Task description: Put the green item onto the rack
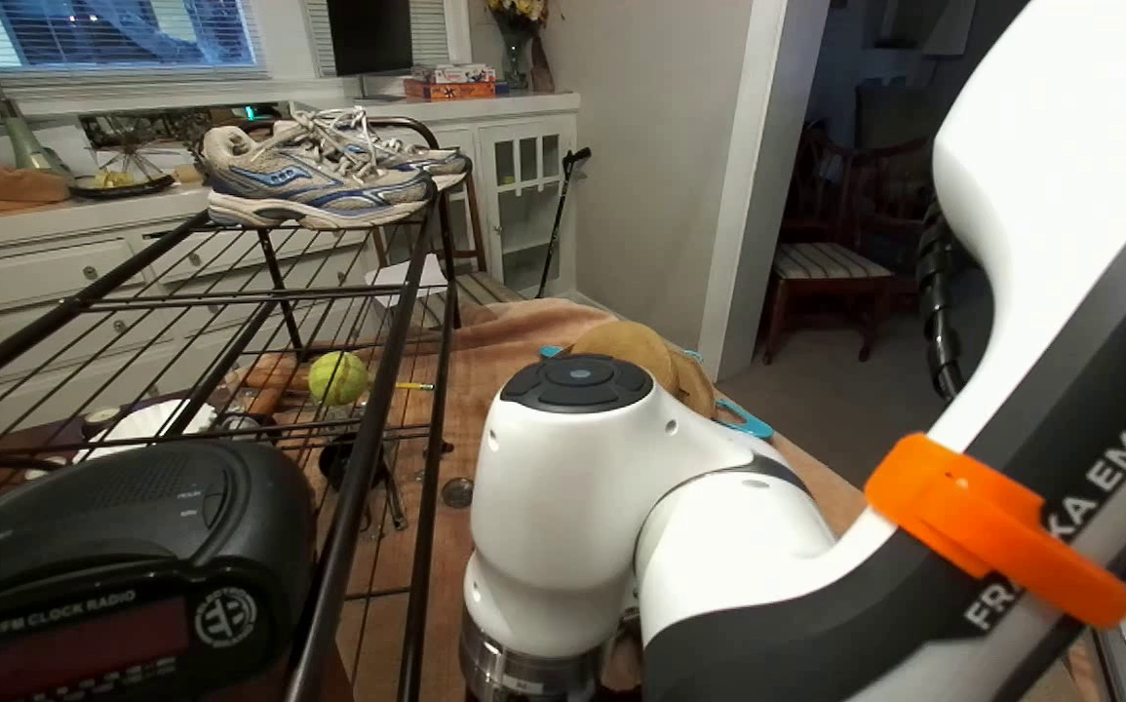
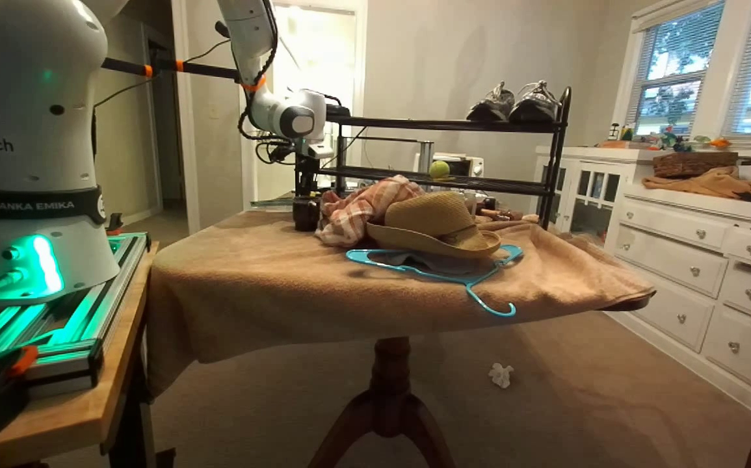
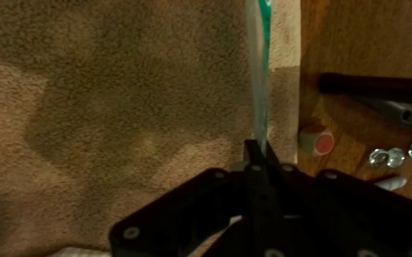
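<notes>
"Green strip (image 3: 261, 75): specify its position relative to the jaws."

"Between them. The jaws of the gripper (image 3: 261, 148) pinch its near end, one jaw on its left, the other on its right."

"Long axis?"

"Straight out from the jaws toward the far side in the wrist view, roughly parallel to the edge of the tan cloth (image 3: 138, 71). The strip shows nearly edge-on. Its height above the cloth cannot be told; neither exterior view shows it."

"Position of the wire rack (image 2: 427, 123)?"

"In an exterior view, it begins just beside the robot's wrist (image 2: 298, 121) and runs right. Its upper tier carries, in an exterior view, the clock radio (image 1: 124, 536) at the near end and running shoes (image 1: 319, 190) at the far end."

"Requirement for the next move?"

"As a judgement: raise the strip above the tier, then turn its long axis across the bars. The free end may sag and catch."
</notes>
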`<state>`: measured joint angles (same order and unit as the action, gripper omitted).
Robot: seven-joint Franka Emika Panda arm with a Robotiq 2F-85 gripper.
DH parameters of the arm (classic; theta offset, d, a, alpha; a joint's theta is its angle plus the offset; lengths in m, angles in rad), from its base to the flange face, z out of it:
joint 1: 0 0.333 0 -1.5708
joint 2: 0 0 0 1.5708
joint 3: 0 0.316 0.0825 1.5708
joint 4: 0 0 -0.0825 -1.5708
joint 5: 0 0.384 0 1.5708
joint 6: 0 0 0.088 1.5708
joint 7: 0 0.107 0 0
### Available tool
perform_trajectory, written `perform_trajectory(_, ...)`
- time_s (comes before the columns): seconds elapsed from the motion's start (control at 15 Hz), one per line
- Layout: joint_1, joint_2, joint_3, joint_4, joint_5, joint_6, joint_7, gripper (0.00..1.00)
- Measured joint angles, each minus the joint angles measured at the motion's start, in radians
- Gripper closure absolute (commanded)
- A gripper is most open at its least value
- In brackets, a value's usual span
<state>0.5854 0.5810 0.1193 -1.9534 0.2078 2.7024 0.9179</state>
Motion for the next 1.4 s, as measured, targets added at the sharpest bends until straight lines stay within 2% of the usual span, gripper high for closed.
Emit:
perform_trajectory(0.33, -0.063, -0.111, -0.008, -0.131, 0.001, -0.006, 0.042, 1.0)
perform_trajectory(0.53, -0.132, -0.195, 0.02, -0.169, 0.031, -0.108, 0.037, 1.0)
perform_trajectory(0.73, -0.226, -0.302, 0.086, -0.164, 0.146, -0.248, -0.027, 1.0)
perform_trajectory(0.93, -0.276, -0.407, 0.098, -0.144, 0.228, -0.339, -0.034, 1.0)
perform_trajectory(1.13, -0.309, -0.478, 0.091, -0.118, 0.275, -0.35, 0.017, 1.0)
perform_trajectory(1.4, -0.333, -0.504, 0.081, -0.051, 0.294, -0.31, 0.173, 1.0)
